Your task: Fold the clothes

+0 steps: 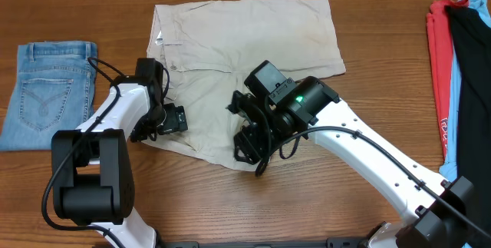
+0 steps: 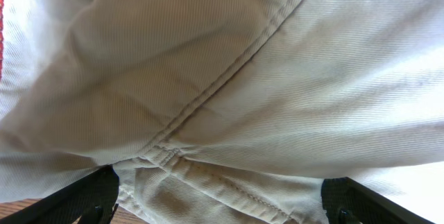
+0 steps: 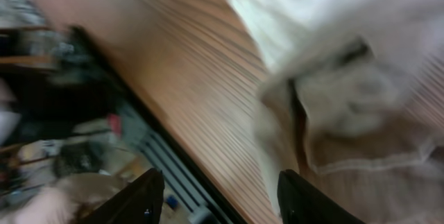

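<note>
Currently | left claw [image 2: 222, 207] and right claw [image 3: 225, 200] spread, over shorts [image 1: 253, 33] | jeans [image 1: 50, 87], red garment [image 1: 437, 71] flank

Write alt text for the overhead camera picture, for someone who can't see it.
Beige shorts lie spread on a wooden table, the left gripper low at their near edge and the right gripper raised above it. Folded jeans lie left; red, blue and black garments lie right.
</note>
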